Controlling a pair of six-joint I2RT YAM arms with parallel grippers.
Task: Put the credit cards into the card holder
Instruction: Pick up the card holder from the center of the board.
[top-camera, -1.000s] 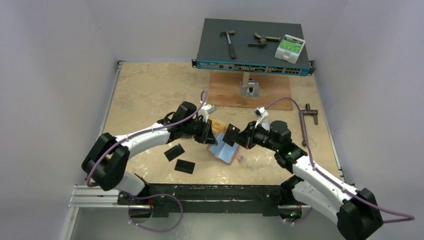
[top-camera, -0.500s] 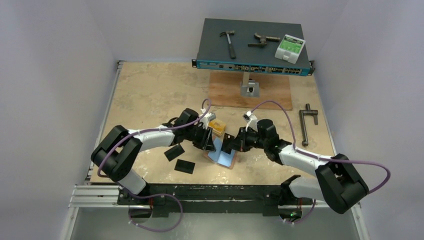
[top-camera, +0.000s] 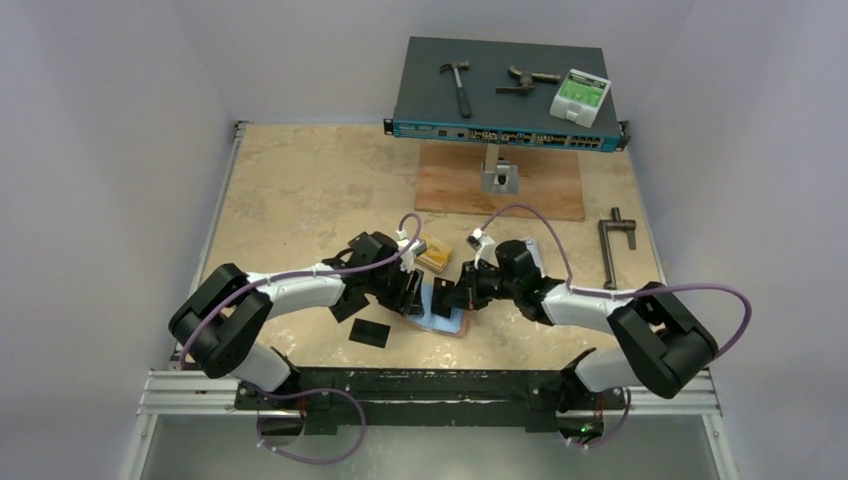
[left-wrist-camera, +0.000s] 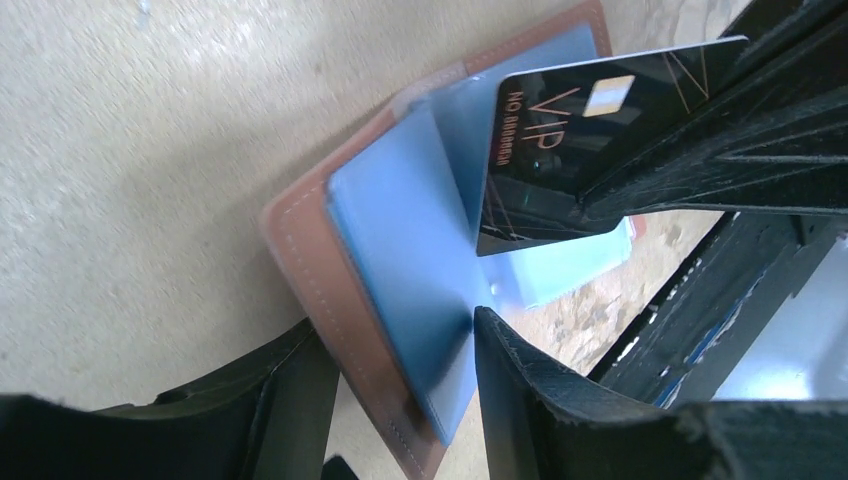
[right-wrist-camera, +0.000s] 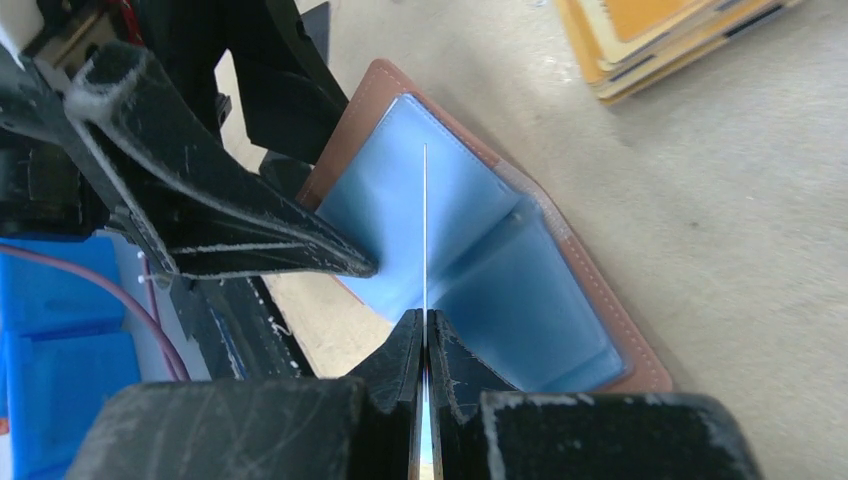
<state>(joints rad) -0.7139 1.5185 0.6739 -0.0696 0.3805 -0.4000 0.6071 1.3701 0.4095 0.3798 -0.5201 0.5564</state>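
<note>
The card holder (top-camera: 447, 318) lies open on the table, salmon-pink outside (left-wrist-camera: 300, 230), blue inside (right-wrist-camera: 560, 235). My left gripper (top-camera: 414, 298) is open and straddles its left flap (left-wrist-camera: 395, 325), one finger on the blue lining (right-wrist-camera: 300, 250), the other beside the pink edge. My right gripper (top-camera: 460, 297) is shut (right-wrist-camera: 425, 320) on a black card (left-wrist-camera: 570, 140) marked VIP, held edge-down just over the blue fold (right-wrist-camera: 425, 220). An orange-gold card stack (top-camera: 433, 253) lies behind the holder. Two black cards (top-camera: 370, 331) lie to the left.
A network switch (top-camera: 505, 100) on a stand at the back carries a hammer (top-camera: 458, 85), another tool and a green-white box (top-camera: 580, 95). A wooden board (top-camera: 500, 185) lies below it. A black T-shaped tool (top-camera: 617, 238) lies at the right. The black front rail (top-camera: 420, 385) runs along the near edge.
Both arms moved toward the near edge and slightly left. The right gripper brought the black card down over the open holder. The left gripper settled onto the holder's left flap.
</note>
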